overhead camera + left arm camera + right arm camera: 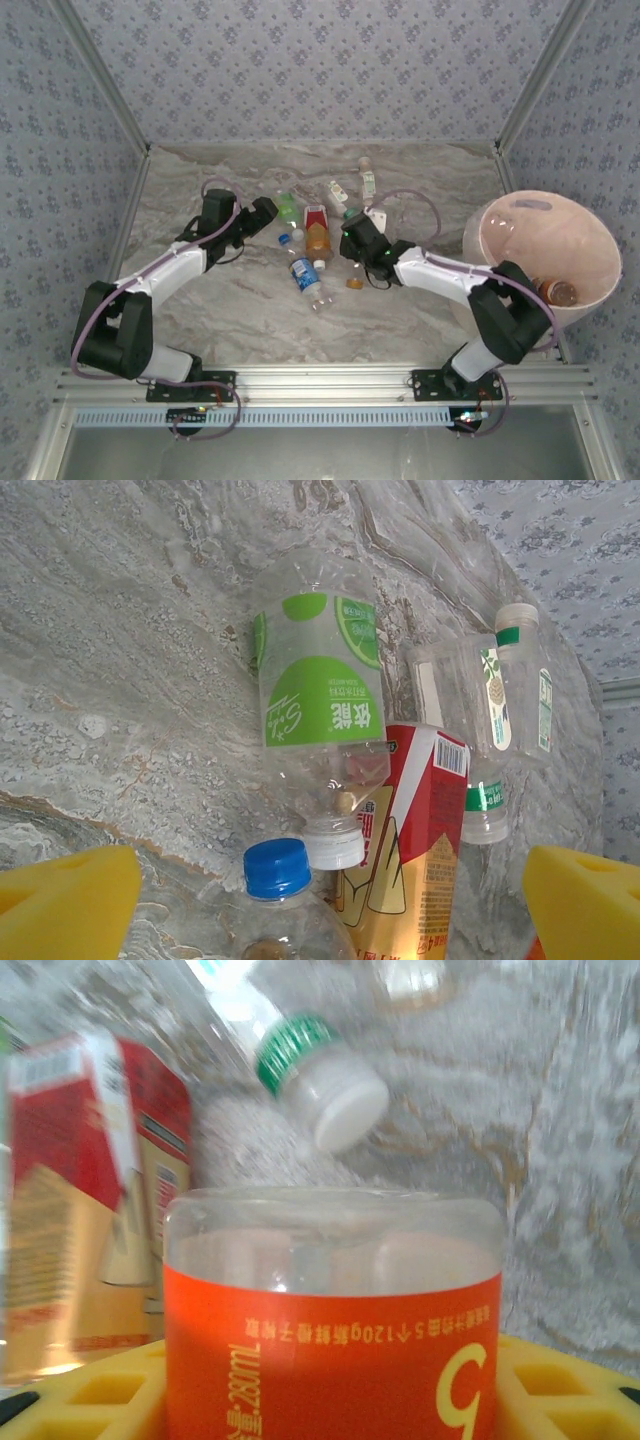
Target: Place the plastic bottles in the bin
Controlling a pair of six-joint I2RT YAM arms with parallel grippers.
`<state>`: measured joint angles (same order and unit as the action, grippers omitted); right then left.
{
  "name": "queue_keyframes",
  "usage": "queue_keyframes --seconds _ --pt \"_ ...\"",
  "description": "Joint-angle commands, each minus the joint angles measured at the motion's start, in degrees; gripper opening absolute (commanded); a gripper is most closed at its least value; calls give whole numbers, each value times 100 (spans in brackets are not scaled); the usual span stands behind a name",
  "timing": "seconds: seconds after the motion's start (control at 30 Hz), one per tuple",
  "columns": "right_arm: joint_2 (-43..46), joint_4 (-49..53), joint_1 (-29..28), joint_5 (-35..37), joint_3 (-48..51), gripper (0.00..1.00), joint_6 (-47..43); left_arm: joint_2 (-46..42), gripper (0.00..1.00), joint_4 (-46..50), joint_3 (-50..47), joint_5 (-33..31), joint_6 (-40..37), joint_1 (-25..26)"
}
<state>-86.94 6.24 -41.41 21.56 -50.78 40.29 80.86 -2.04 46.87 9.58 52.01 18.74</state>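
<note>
About eight bottles (305, 272), one carton (316, 215), one bin (520, 245)

Left arm (165, 272): white link shells, black joint housings.
Right arm (440, 272): same white-and-black build.
Cables (88, 325): thin lilac, looped along each arm behind the jaws.
Jaws, left: yellow pads (65, 900), smooth.
Jaws, right: yellow pads (90, 1390), square recesses moulded in.

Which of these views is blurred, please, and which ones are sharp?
Right wrist view: motion-blurred, the red carton and white-capped bottle smeared, the close orange-labelled bottle clearer. Left wrist view: crisp, print readable on the green-labelled bottle. Top external view: sharp, evenly lit.
</note>
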Motion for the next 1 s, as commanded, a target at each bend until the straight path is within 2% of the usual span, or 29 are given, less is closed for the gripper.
queue_keyframes --seconds 0.0,0.27,0.57,0.83,0.97 --pt "529 -346 -20 388 42 51 -785 49 98 -2 -20 -25 53 -20" --pt "1488 -792 -25 783 14 48 -1587 128 98 -83 -45 36 128 -20" --pt "2418 -920 -16 619 -290 46 -2456 164 98 -110 -23 131 142 -20" --pt "3196 -81 153 826 -962 46 -3345 228 98 -129 -6 149 204 -20" --pt "3586 598 237 1570 -1335 45 -3763 274 98 -147 17 209 222 -20"
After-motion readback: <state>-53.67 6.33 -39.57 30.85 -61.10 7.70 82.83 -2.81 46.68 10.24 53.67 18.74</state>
